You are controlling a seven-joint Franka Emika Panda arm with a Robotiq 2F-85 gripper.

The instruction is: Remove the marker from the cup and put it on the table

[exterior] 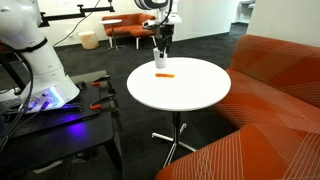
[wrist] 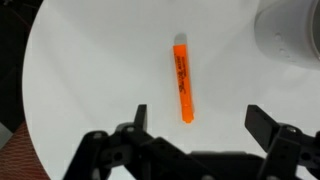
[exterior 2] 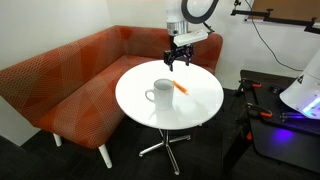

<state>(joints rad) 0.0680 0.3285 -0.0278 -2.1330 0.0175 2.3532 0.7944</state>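
The orange marker (wrist: 181,80) lies flat on the round white table (wrist: 90,70), also visible in both exterior views (exterior: 164,75) (exterior 2: 181,88). The white cup (exterior 2: 161,94) stands upright beside it; it shows at the far side of the table (exterior: 160,61) and blurred at the wrist view's top right corner (wrist: 292,30). My gripper (wrist: 198,122) is open and empty, hovering above the table with the marker's end just beyond the fingertips. It hangs above the table in both exterior views (exterior: 163,42) (exterior 2: 178,60).
An orange sofa (exterior 2: 70,70) curves round the table. The dark robot stand (exterior: 60,125) with red clamps is beside it. The table's pedestal (exterior: 175,135) has a star-shaped base. Orange chairs (exterior: 130,28) stand in the background.
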